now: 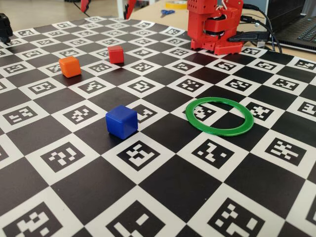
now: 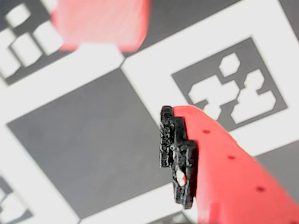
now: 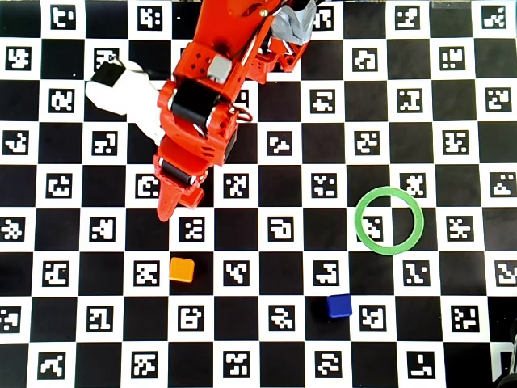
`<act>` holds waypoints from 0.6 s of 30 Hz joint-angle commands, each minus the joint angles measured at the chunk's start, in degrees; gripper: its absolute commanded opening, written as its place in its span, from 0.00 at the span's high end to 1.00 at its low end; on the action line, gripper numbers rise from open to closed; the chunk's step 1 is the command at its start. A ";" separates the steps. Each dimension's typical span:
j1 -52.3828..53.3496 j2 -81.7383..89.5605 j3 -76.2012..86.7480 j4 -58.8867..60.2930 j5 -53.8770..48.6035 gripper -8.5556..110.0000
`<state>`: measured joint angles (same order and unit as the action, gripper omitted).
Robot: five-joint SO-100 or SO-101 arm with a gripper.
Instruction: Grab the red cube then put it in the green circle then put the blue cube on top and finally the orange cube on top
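At the top edge of the wrist view, left of centre, the red cube point(image 2: 100, 23) lies blurred, up and left of the pincer point(image 2: 175, 158). One black-padded finger shows; its opening cannot be told, nothing visibly held. Green circle point(image 3: 388, 221) empty.

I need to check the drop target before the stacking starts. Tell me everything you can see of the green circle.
The green circle is a thin, flat, bright green ring that looks like plastic, with an open centre showing the checkerboard mat beneath. It lies flat on the mat, straddling black and white marker squares. Nothing sits inside it and nothing touches it. In the overhead view it lies right of the arm, up and right of the blue cube.
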<state>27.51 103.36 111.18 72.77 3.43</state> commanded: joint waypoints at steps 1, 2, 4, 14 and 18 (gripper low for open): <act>1.32 -0.44 2.11 -5.19 -0.44 0.54; 1.58 -1.05 2.81 -6.24 -0.62 0.54; 2.02 -2.20 3.96 -8.26 -0.97 0.54; 2.02 -5.89 6.50 -13.62 -0.62 0.55; 1.41 -7.21 6.59 -14.50 -0.26 0.55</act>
<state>29.62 95.80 118.39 58.97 2.64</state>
